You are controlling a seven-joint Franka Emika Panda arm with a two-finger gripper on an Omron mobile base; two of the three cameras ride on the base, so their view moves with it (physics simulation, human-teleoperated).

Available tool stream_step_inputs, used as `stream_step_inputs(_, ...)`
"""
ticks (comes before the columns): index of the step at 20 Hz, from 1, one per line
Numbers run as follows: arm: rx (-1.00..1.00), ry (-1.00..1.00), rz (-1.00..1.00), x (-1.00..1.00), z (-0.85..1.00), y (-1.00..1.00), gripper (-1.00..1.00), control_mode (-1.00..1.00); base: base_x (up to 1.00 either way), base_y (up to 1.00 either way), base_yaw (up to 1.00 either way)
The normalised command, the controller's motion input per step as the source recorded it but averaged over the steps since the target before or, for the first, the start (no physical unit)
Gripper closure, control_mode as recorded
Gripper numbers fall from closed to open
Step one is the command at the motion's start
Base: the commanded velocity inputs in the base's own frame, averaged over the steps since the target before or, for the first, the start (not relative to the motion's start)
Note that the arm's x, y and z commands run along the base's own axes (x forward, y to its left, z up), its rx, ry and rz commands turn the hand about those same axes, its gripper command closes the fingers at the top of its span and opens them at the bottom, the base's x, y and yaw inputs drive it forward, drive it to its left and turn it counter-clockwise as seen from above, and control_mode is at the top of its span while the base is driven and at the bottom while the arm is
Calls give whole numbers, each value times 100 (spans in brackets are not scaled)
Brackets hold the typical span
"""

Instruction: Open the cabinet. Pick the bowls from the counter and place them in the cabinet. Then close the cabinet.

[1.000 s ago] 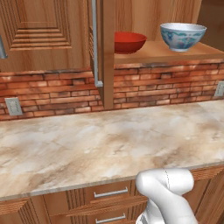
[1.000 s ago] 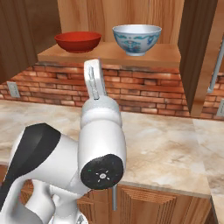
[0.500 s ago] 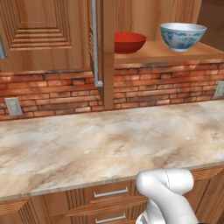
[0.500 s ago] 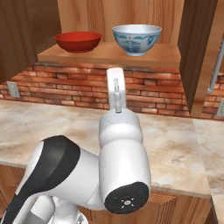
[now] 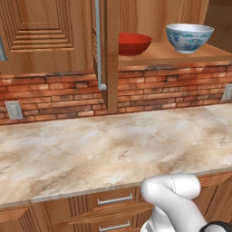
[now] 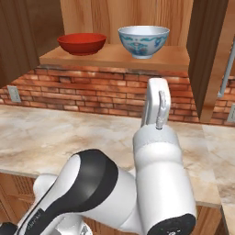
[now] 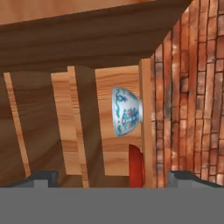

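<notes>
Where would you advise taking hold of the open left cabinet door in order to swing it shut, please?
Grip the long vertical silver bar handle near its lower end. Approach from the front with the open end effector rolled so its fingers straddle the bar sideways. The bar stands off the door, which looks swung out edge-on toward the robot, so the fingers should fit around it.

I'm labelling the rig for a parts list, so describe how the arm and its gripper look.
The arm is glossy white with rounded, tube-like links and a wide black band at one joint. A black end cap with a small pale mark sits on the nearest link. The white hand narrows to a flat block. The gripper has two small dark grey finger tips. No cables show.
</notes>
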Motion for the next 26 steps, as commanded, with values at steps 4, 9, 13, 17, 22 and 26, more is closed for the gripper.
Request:
stream_step_inputs(4, 7, -1, -1, -24, 0, -57, -100, -100, 0, 0, 0)
stream_step_inputs(9, 7, 8, -5, -32, 6, -43, -100, -100, 0, 0, 0)
stream_step_inputs(13, 5, 7, -5, -30, 1, -51, -100, -100, 0, 0, 0)
stream_step_inputs(17, 3, 7, -6, -9, 0, -55, -100, -100, 0, 0, 0)
stream_step_inputs(22, 0, 6, -3, 8, -2, -62, -100, -100, 0, 0, 0)
stream_step_inputs(26, 0, 0, 0, 17, -14, -66, -100, -100, 0, 0, 0)
